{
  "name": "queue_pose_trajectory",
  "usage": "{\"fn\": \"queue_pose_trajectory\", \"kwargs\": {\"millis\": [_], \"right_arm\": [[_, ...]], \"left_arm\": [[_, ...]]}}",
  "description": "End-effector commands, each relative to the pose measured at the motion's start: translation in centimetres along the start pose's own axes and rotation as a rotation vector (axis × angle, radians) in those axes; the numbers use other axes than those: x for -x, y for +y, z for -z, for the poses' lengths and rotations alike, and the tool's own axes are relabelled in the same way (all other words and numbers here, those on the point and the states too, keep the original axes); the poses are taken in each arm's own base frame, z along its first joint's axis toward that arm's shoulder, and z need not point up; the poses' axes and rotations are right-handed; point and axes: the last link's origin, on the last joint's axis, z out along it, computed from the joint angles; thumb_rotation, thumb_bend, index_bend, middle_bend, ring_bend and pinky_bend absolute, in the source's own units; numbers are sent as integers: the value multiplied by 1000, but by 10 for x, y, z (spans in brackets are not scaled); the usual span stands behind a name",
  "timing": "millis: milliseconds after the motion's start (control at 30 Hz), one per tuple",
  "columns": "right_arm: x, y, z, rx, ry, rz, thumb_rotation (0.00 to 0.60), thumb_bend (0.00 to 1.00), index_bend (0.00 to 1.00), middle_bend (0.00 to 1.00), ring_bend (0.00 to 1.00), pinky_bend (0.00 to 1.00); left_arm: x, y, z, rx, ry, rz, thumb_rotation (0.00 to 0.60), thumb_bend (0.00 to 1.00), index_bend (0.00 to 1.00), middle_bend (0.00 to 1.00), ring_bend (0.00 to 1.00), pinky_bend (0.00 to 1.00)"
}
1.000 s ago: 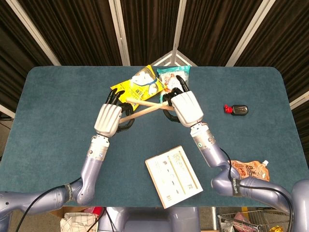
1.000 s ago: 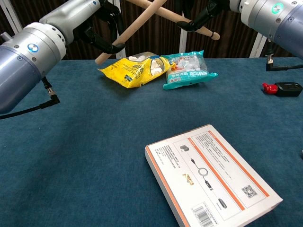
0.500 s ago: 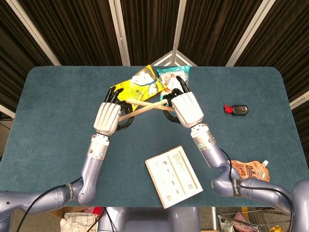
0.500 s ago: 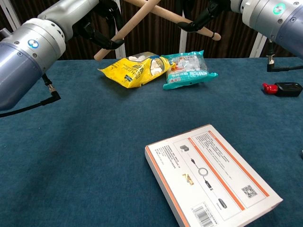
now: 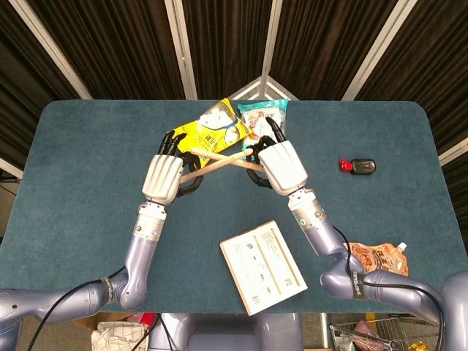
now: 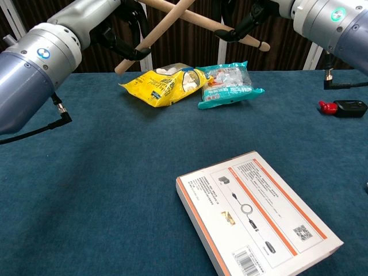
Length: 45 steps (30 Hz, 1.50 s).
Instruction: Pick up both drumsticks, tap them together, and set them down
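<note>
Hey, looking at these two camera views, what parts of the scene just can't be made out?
- Whether the two drumsticks actually touch where they cross: head view too coarse, chest view cut off by the top edge.
- Finger grip of the left hand and right hand: head view shows only their backs.
- Print on the white box: too small.
- Orange pouch: partly hidden by the right arm.

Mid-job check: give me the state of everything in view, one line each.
left hand: grips a drumstick, raised
right hand: grips the other drumstick, raised
drumsticks: crossed in the air above the table
yellow snack bag: lying flat
teal snack bag: lying flat beside it
white box: flat, closed
orange pouch: lying at the table edge
</note>
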Motion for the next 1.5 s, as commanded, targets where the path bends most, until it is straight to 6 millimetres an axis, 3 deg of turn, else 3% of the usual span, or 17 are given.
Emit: {"fn": "queue_pose_trajectory", "kwargs": {"millis": [33, 333, 500, 600, 800, 1033, 1200, 1500], "right_arm": [[0, 0, 1, -1, -1, 2, 600, 548, 749, 644, 394, 17], [-2, 0, 0, 3, 12, -9, 600, 548, 749, 645, 394, 17], [-8, 11, 0, 40, 27, -15, 600, 547, 749, 644, 394, 17], [-12, 23, 1, 74, 35, -16, 600, 548, 749, 644, 394, 17], [-12, 49, 15, 111, 27, 6, 600, 549, 749, 645, 394, 21], [10, 63, 38, 69, -12, 58, 600, 551, 749, 644, 394, 36], [32, 66, 48, 50, -54, 92, 600, 551, 749, 645, 394, 36], [74, 71, 60, 42, -127, 168, 600, 551, 749, 645, 394, 36]], "left_arm": [[-1, 0, 0, -1, 2, 3, 600, 543, 688, 629, 123, 0], [2, -1, 2, 2, -21, -12, 600, 543, 693, 629, 123, 0], [1, -11, 8, 12, -56, -21, 600, 543, 694, 629, 123, 0], [-5, -27, 15, 23, -70, -81, 600, 543, 695, 629, 123, 0], [-29, -82, 36, 2, -97, -244, 600, 544, 697, 629, 123, 0], [-42, -152, 53, -42, -156, -508, 600, 543, 696, 629, 123, 0], [-37, -175, 55, -8, -164, -676, 600, 544, 698, 629, 123, 0], [-8, -200, 56, 25, -257, -762, 600, 544, 699, 624, 123, 0]]}}
